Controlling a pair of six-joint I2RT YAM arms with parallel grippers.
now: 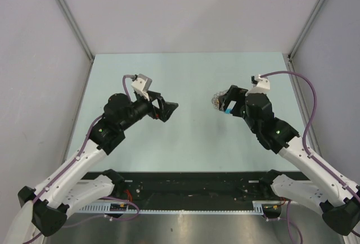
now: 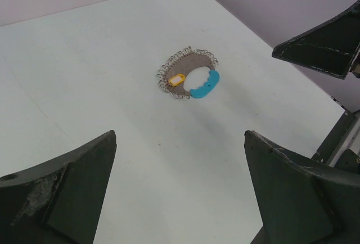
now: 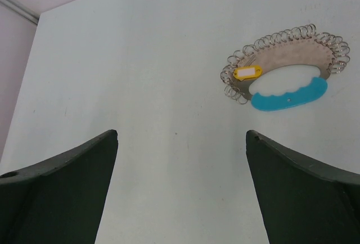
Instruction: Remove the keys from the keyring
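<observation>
Both your pairs of jaws gape wide and empty, the keys (image 3: 281, 58) lying flat on the bench (image 3: 140, 58) ahead of them: light, thin, probably slippery metal, so pinch the stiff-looking blue piece (image 3: 289, 94).

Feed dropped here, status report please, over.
Open, empty: left gripper, right gripper. Ring-edged tan plate, blue handle, yellow tag: flat on table, untouched. Nothing blocking.

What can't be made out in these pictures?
Top view: the keyring bunch is mostly hidden behind the right arm.
Wrist views: its wire loops are too small to count; the yellow tag label is unreadable.
Wrist views: left claw and right claw fingers are cut off by the bottom edge.
</observation>
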